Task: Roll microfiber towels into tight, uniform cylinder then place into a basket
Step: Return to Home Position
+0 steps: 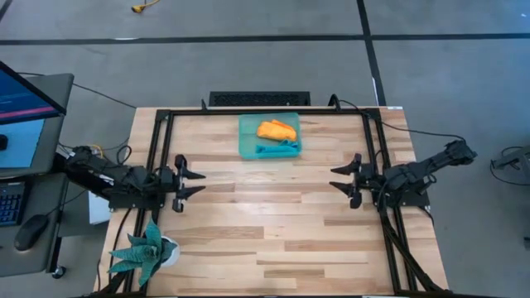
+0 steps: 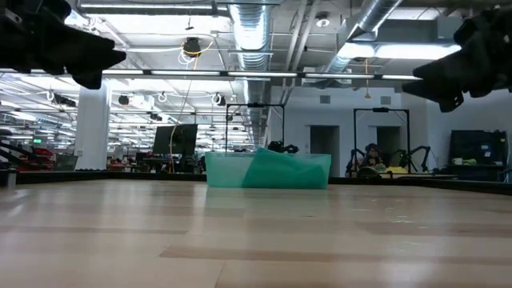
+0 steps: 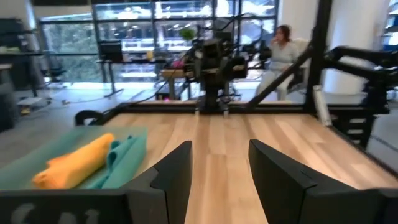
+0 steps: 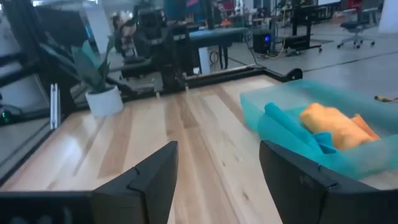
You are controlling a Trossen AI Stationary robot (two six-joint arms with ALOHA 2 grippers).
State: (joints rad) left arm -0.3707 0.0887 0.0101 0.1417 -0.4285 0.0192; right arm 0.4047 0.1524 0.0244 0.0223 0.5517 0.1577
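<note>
From above I count two grippers, two towels, one basket and one potted plant on the wooden table [image 1: 273, 223]. The basket [image 1: 247, 136] sits at the far middle edge of the table, and both towels lie inside it: the orange towel [image 1: 277, 129] rolled along the far side, the teal towel [image 1: 277, 149] just beside it on the near side, the two touching. The left gripper [image 1: 201, 182] hangs over the left part of the table and the right gripper [image 1: 334, 179] over the right part, facing each other across bare wood. Each has its fingers spread and grasps nothing, and each is well apart from the basket, which lies between them but farther back. The plant [image 1: 147, 251] stands alone at the near left corner. At table height, the basket shows far across the boards with teal cloth against its wall, and the grippers are dark shapes at the upper corners, clear of the tabletop. Past the left arm's own fingers [image 3: 177, 171], which stand apart, the orange roll lies against the teal cloth in the basket off to one side, with a seated person [image 3: 280, 53] in the room beyond. The right wrist view shows its fingers [image 4: 155, 174] apart too, the filled basket to one side and the plant across the table.
</note>
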